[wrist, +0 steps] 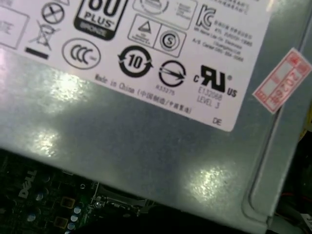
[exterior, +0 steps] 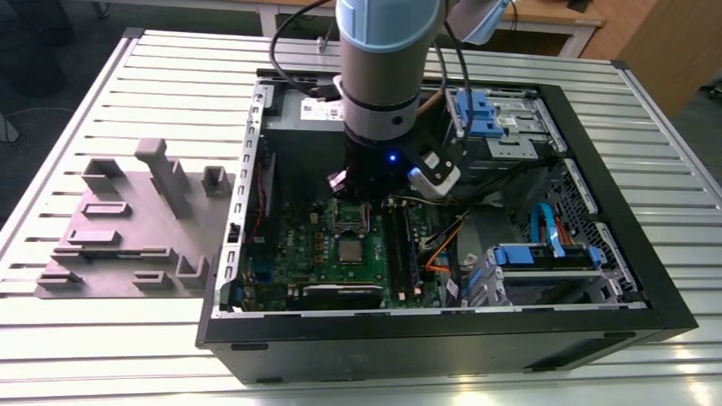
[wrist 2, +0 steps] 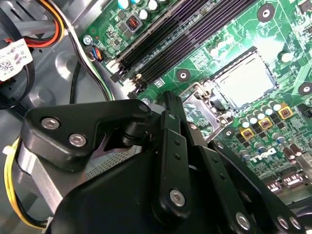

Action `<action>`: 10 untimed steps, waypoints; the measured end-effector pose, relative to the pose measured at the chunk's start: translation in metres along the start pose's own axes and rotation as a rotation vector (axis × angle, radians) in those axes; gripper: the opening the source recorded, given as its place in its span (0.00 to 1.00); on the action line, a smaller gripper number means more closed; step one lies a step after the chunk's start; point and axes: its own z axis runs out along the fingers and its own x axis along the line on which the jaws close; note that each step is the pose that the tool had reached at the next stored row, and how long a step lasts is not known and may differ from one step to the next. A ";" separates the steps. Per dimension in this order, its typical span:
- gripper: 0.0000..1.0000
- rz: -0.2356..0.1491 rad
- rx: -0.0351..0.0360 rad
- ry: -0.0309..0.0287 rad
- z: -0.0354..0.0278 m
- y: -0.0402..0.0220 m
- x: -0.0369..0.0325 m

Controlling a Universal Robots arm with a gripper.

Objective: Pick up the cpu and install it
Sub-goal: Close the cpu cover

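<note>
— Slatted worktop [exterior: 169, 101] first: what's on it?
— Grey fixture [exterior: 124, 220] at the exterior view's left, then the open computer case [exterior: 429, 347]. I see the cpu [exterior: 352, 250] flat on the motherboard [exterior: 296, 245], just beside the socket frame [exterior: 350, 215]. Gripper [wrist 2: 162, 108] hangs near that frame; it's clenched shut, holding nothing.

A grey fixture [exterior: 124, 228] sits beside the open computer case [exterior: 429, 348].
</note>
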 end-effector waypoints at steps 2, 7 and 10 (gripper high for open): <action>0.10 0.000 -0.0040 0.0095 0.0007 -0.0006 -0.0011; 0.10 0.001 -0.0124 0.0294 0.0016 -0.0029 -0.0062; 0.10 0.001 -0.0138 0.0313 0.0017 -0.0033 -0.0072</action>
